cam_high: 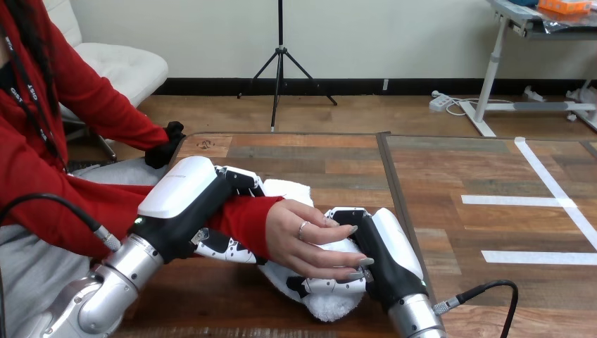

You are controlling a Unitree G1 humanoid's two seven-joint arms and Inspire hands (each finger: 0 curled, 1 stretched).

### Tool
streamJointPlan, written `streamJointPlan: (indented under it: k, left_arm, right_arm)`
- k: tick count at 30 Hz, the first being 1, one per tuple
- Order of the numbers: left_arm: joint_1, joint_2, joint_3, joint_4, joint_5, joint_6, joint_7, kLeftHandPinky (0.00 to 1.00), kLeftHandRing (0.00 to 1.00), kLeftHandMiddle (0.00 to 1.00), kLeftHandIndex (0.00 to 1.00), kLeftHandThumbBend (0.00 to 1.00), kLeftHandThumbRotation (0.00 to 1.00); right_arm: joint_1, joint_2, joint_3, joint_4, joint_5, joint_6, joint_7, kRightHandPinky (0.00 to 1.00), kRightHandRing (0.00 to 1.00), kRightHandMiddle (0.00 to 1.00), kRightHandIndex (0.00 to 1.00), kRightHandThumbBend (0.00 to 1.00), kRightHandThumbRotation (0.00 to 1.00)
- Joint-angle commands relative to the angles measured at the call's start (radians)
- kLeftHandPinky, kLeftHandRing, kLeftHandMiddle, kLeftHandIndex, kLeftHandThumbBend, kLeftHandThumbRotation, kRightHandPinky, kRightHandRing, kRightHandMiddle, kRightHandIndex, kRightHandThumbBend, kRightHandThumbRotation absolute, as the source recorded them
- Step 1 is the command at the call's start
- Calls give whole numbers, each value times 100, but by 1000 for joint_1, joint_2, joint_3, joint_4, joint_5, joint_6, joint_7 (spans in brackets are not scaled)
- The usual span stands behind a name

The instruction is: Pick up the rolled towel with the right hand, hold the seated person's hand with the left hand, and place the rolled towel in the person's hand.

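Towel [331, 304], white and fluffy, lower centre, half hidden under the person's hand [310, 241]. Right hand [384, 255] grips it; left hand [189, 205] clasps their wrist [243, 218].

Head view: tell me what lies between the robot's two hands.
In the head view, the person's hand lies between the left hand and the right hand, palm down on the rolled towel, its fingertips reaching the right hand.

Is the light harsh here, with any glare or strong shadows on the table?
Head view: soft, even light; the white shell of the left hand is bright without hard glare. Head view: only a soft shadow lies on the table under the person's hand and the rolled towel, by the right hand.
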Motion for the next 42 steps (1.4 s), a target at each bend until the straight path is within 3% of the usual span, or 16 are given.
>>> streamJointPlan:
  k: [1, 13, 22, 31, 37, 40, 42]
  left_arm:
    - [-70, -49, 16, -87, -25, -65, 12, 34, 38, 42, 45, 80, 10]
    - [-59, -49, 18, -93, -30, -59, 7, 34, 37, 42, 45, 81, 10]
    - [-57, -47, 18, -89, -27, -68, 11, 33, 36, 42, 45, 81, 10]
    - [-49, -45, 20, -99, -22, -49, 10, 33, 36, 42, 45, 81, 10]
    - [-51, -46, 21, -90, -24, -60, 13, 33, 36, 42, 45, 81, 9]
    - [-53, -45, 20, -87, -20, -63, 14, 33, 36, 42, 45, 81, 9]
    - [-49, -45, 22, -95, -26, -53, 5, 33, 36, 42, 45, 81, 9]
  right_arm:
    - [-49, -7, -14, -101, 17, -26, 3, 6, 9, 12, 12, 58, 0]
    - [5, -22, -34, -246, 49, -4, 52, 5, 9, 12, 12, 58, 0]
    - [68, -30, -45, -414, 67, 66, 102, 5, 9, 12, 12, 59, 0]
    - [117, -54, -53, -553, 38, 85, 110, 5, 8, 11, 11, 60, 0]
    - [162, -68, -60, -668, 51, 111, 151, 4, 7, 11, 10, 61, 0]
    - [178, -74, -62, -699, 73, 81, 164, 3, 7, 11, 10, 61, 0]
    - [197, -78, -63, -743, 71, 93, 178, 3, 7, 11, 10, 62, 0]
